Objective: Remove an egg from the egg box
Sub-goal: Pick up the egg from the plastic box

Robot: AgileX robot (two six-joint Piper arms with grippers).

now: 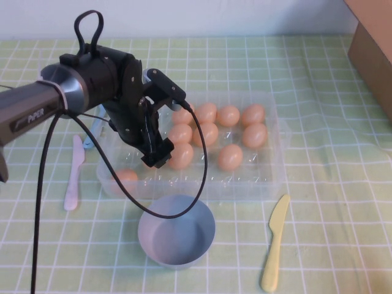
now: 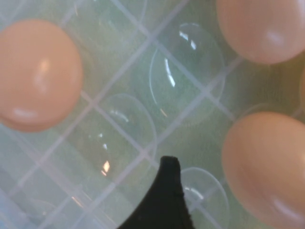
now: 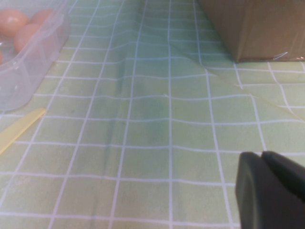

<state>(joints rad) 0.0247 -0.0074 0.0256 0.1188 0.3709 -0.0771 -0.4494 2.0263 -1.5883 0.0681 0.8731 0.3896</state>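
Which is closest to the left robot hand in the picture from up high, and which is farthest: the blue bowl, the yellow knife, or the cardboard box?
The left gripper hangs over the egg box, among the eggs.
1. Grey-blue bowl: nearest, just in front of the egg box.
2. Yellow knife: front right on the cloth.
3. Cardboard box: farthest, at the back right corner.
The right gripper is parked over bare cloth.

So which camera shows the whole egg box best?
The high view: the egg box shows whole, left gripper over it. The left wrist view shows only cups and eggs; the right wrist view, one corner, right gripper parked aside.
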